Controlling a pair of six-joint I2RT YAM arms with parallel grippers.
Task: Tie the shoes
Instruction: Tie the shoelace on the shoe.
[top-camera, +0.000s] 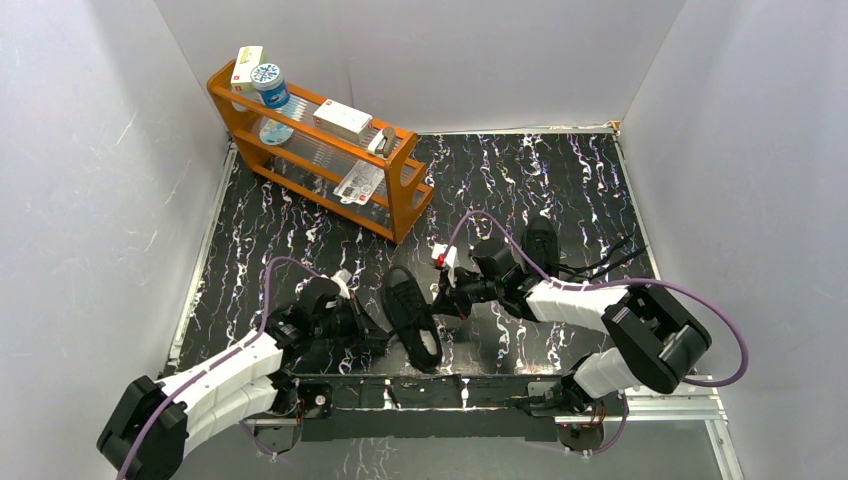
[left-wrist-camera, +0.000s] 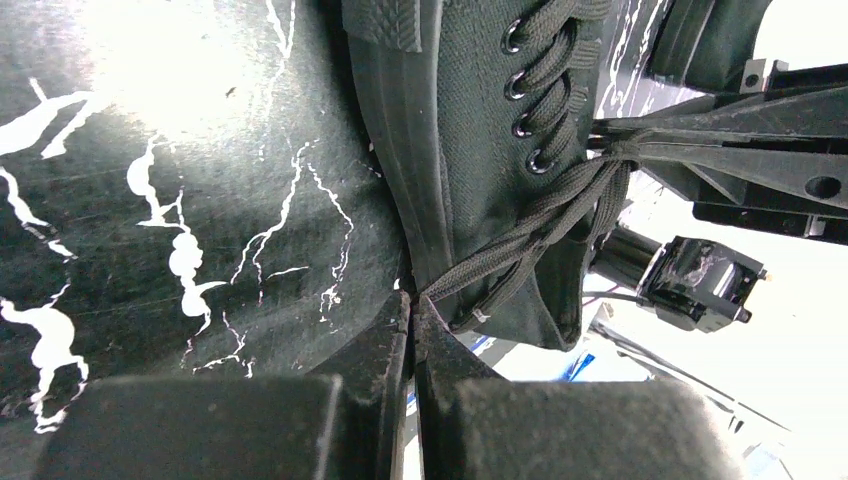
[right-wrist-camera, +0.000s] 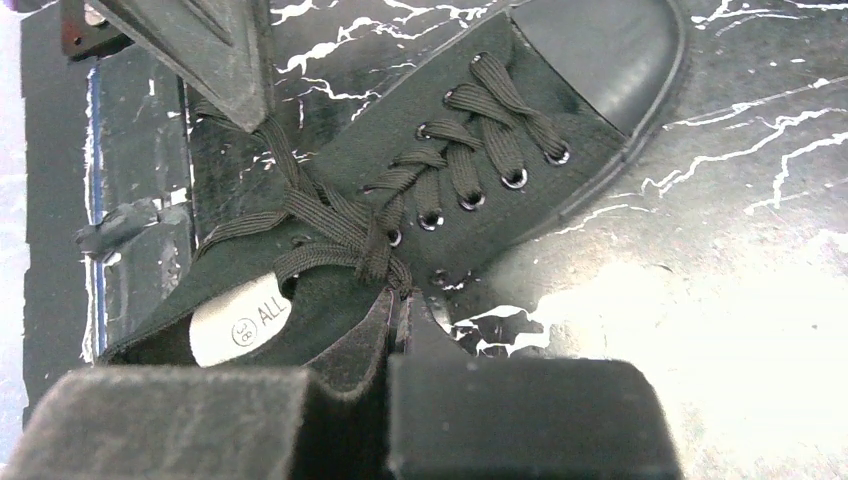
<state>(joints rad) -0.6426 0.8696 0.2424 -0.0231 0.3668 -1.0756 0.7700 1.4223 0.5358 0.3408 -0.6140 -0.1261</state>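
Saw left gripper (left-wrist-camera: 412, 300) pinched shut on laces (left-wrist-camera: 540, 225) of near shoe (top-camera: 412, 318), right gripper (right-wrist-camera: 400, 300) pinched shut on same laces from opposite side. Found shoe between both, equally near, by table (top-camera: 300, 220) front edge, long axis near-to-far, crosswise to line between grippers.

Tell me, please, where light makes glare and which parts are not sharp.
Left wrist: glare washes out the table at upper left, the lower right corner is overexposed, the left gripper is soft, the shoe is sharp. Right wrist: glare on the table at lower right, the right gripper is blurred. Top external: even light, no strong glare.
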